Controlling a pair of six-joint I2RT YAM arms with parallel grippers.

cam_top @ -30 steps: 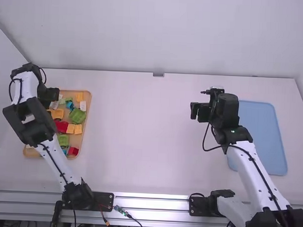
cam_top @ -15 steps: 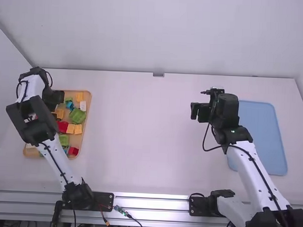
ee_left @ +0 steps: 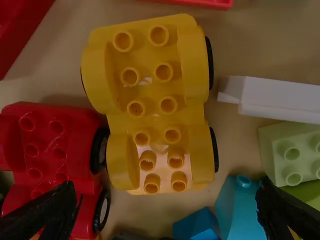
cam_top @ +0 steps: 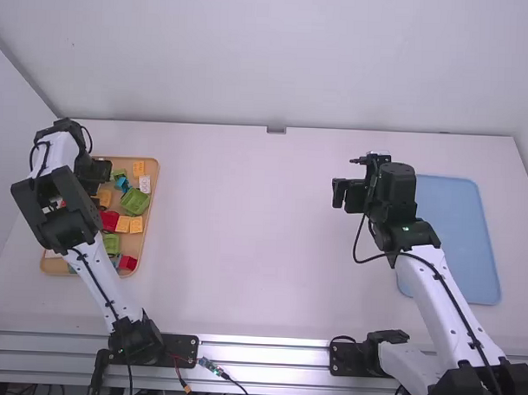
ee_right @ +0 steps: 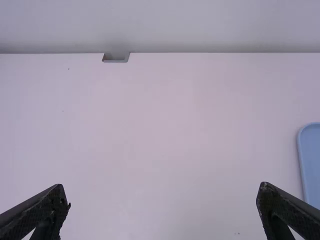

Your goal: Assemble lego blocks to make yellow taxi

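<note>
My left gripper (ee_left: pixel 166 196) is the nearer, its jaws wide and empty over the shallow tan tray (cam_top: pixel 155 172) at the table's (cam_top: pixel 245 231) left edge. The yellow plastic wheeled base (ee_left: pixel 154 107) lies in that tray, studs up, long axis square to the line between my jaws, so its wheeled sides already face them. I judge I need to slide along that axis, then descend, minding the red wheeled base (ee_left: pixel 60 145) just beside. Well apart, my right gripper (ee_right: pixel 164 187) also holds its jaws wide, near the blue tray (cam_top: pixel 462 239) by the table's right edge.
</note>
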